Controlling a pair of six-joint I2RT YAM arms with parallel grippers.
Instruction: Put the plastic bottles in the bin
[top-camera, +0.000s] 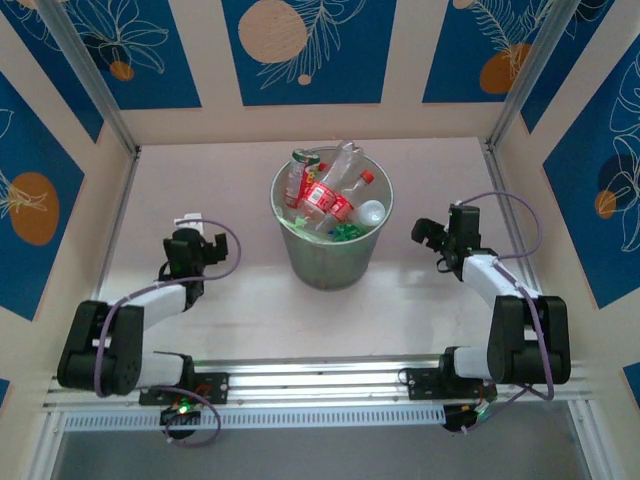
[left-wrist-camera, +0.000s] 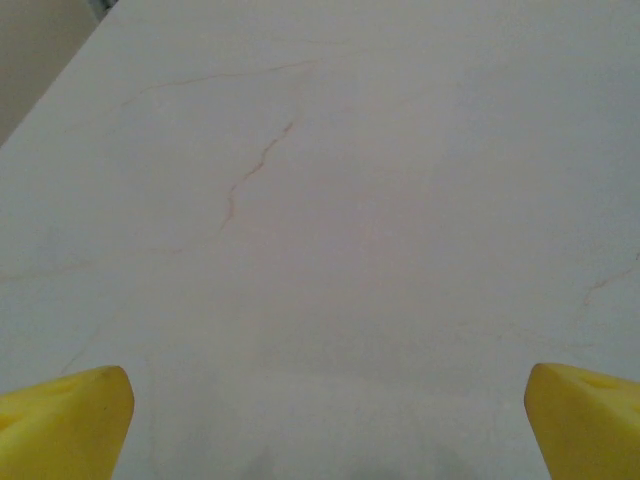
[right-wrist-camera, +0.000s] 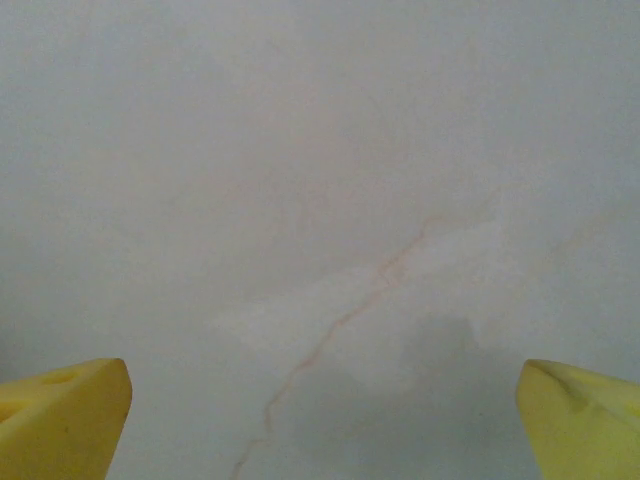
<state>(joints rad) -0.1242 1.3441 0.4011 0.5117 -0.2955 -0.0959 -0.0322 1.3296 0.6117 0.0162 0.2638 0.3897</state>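
Note:
Several plastic bottles (top-camera: 325, 195), mostly clear with red labels and red or white caps, lie piled inside the bin (top-camera: 330, 262), a round grey metal bucket at the middle of the table. A green piece shows among them. My left gripper (top-camera: 192, 232) sits low over the table to the left of the bin, open and holding nothing. My right gripper (top-camera: 428, 245) is to the bin's right, pointing toward it, also open with nothing in it. In the left wrist view the left gripper (left-wrist-camera: 325, 425) has its yellow fingertips (left-wrist-camera: 60, 420) far apart over bare marble. The right gripper (right-wrist-camera: 322, 420) looks the same, fingertips (right-wrist-camera: 60, 415) spread wide.
The pale marble table (top-camera: 240, 180) is walled by blue-and-cream panels on three sides, with metal posts (top-camera: 90, 75) at the back corners. An aluminium rail (top-camera: 320, 380) carrying both arm bases runs along the near edge.

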